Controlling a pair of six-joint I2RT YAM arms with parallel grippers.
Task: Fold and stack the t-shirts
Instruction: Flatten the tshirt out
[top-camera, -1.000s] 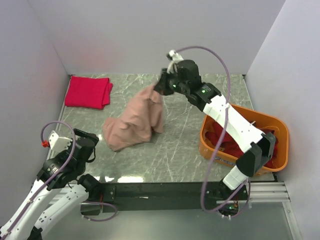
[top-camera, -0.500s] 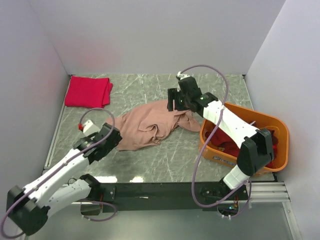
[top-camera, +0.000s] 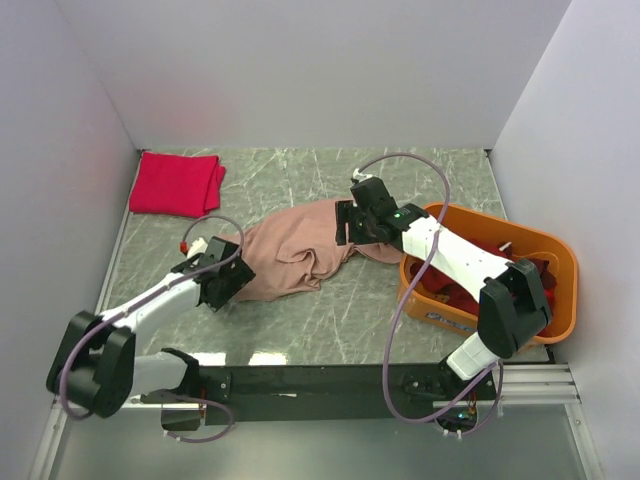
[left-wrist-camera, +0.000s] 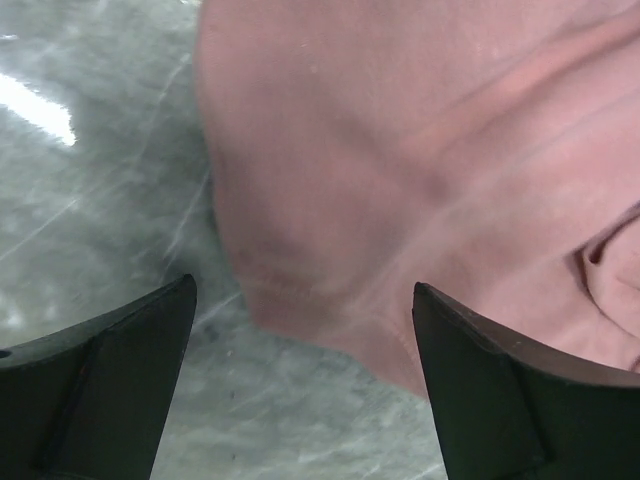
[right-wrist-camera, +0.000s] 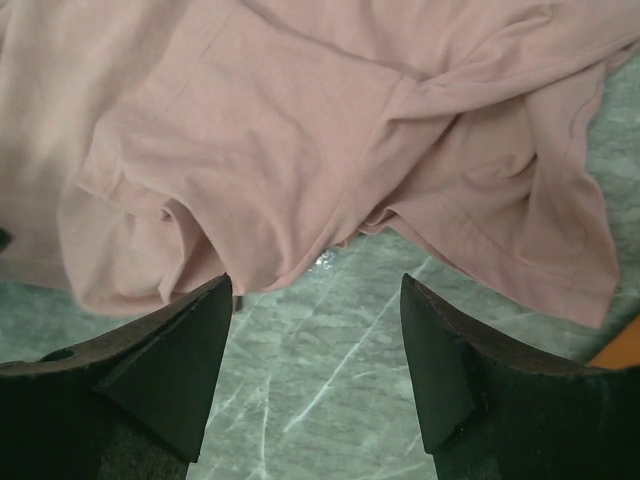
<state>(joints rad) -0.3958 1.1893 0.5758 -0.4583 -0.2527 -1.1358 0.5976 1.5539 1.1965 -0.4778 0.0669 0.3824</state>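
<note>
A dusty-pink t-shirt (top-camera: 300, 250) lies crumpled and partly spread in the middle of the table. My left gripper (top-camera: 236, 277) is open at the shirt's near-left edge; in the left wrist view the hem (left-wrist-camera: 330, 320) lies between the open fingers of the left gripper (left-wrist-camera: 303, 290). My right gripper (top-camera: 347, 224) is open over the shirt's right side; in the right wrist view the cloth (right-wrist-camera: 300, 120) lies just beyond the right gripper (right-wrist-camera: 315, 285), with bare table between the fingers. A crimson-pink t-shirt (top-camera: 175, 183) lies folded at the back left. Dark red t-shirts (top-camera: 452, 288) fill the tub.
An orange plastic tub (top-camera: 562, 252) stands at the right edge of the table, under my right arm; its corner (right-wrist-camera: 622, 350) shows in the right wrist view. White walls close in the table on the left, back and right.
My right gripper opened and let go of the dusty-pink shirt, which dropped from hanging to lying on the table. My left arm reached forward to the shirt's left edge.
</note>
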